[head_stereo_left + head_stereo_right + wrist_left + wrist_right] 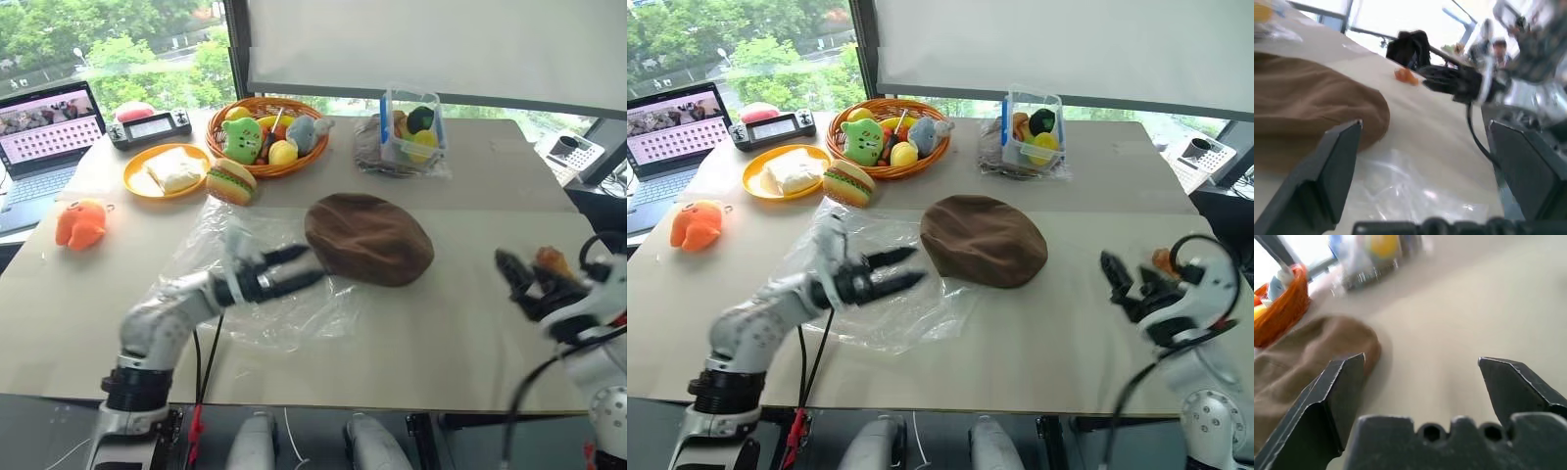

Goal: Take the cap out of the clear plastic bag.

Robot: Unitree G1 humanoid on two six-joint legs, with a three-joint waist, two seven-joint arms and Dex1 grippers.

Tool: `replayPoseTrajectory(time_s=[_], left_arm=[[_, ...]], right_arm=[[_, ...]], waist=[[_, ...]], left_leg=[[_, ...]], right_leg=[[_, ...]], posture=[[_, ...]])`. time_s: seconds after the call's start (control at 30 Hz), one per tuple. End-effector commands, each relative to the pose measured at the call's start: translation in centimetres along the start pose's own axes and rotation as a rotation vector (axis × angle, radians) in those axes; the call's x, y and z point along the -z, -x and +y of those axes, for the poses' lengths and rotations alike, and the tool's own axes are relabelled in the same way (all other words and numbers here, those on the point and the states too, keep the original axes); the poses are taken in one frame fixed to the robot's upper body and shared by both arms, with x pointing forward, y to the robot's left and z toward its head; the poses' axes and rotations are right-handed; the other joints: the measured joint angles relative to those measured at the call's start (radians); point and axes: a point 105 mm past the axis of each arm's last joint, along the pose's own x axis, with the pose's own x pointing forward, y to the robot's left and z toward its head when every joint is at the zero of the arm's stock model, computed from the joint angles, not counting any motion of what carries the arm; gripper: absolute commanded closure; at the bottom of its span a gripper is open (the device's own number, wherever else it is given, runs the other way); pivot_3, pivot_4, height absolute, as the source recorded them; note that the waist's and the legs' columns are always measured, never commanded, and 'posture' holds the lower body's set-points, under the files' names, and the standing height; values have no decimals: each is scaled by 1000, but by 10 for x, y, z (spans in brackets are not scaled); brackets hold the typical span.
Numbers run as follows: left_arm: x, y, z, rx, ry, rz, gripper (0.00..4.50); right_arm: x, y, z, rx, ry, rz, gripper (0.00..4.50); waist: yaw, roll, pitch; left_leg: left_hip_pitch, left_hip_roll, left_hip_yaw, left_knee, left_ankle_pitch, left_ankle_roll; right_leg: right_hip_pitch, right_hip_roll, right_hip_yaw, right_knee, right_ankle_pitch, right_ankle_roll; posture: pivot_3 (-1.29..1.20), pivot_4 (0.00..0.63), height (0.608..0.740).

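The cap [369, 238] lay on the surface [460, 323] clear of the clear plastic bag [245, 294], both the left hand [294, 271] and right hand [516, 278] spread and empty, so the task looked done

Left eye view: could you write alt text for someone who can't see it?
A brown cap lies on a table, out of the clear bag flattened beside it. The left gripper hovers open over the bag; the right gripper hangs open off to the right. A fruit basket stands behind.
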Motion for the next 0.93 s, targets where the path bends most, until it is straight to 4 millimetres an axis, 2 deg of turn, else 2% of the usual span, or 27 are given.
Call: replayPoseTrajectory(time_s=[0.03,0.07,0.13,0.17,0.2,0.3,0.47,0.57,0.7,0.93], left_arm=[[-29,24,35,-244,-22,-118,0],[-35,37,51,-348,-59,-136,0],[-48,75,99,-685,-156,-179,0],[-52,91,115,-824,-203,-192,0],[-53,104,127,-935,-258,-187,0],[-52,126,147,-1141,-362,-183,0],[-41,138,162,-1255,-373,-192,0],[-31,132,163,-1230,-410,-169,0],[-26,130,164,-1229,-380,-192,0],[-19,122,159,-1207,-361,-218,0]], right_arm=[[-11,2,8,15,279,-54,36],[-5,2,5,42,370,-41,36],[13,2,0,74,520,-15,36],[22,2,2,63,567,5,36],[33,1,3,47,613,23,36],[55,1,4,31,645,51,36],[62,-2,-1,41,710,34,36],[63,-6,-9,80,713,24,36],[57,-11,-12,93,704,-1,36],[59,-15,-15,87,718,6,36]], waist=[[1,-1,-1],[1,-1,-1],[8,-2,0],[12,-2,-1],[10,-2,-1],[11,-3,0],[22,-3,0],[25,-3,0],[28,-3,0],[29,-3,0]], left_leg=[[1,0,-1,0,0,0],[1,0,-1,0,0,0],[1,-1,-1,0,0,0],[1,-1,0,0,0,0],[2,-2,0,1,0,0],[2,-2,1,-1,0,0],[0,-3,2,0,0,0],[0,-3,2,0,0,0],[0,-3,2,-1,0,0],[1,-3,2,0,0,0]], right_leg=[[1,1,-1,0,0,0],[2,0,-1,0,0,0],[2,0,0,-1,0,0],[1,-1,0,-1,0,0],[1,-1,0,-1,0,-1],[1,-1,1,-1,2,-4],[1,-3,1,-2,4,-6],[1,-3,0,-2,4,-6],[1,-3,0,-1,5,-6],[1,-3,0,-1,5,-6]], posture=[[0,150,740],[0,150,740],[0,150,740],[0,150,740],[0,150,740],[0,150,740],[0,150,740],[0,150,740],[0,150,740],[0,150,740]])
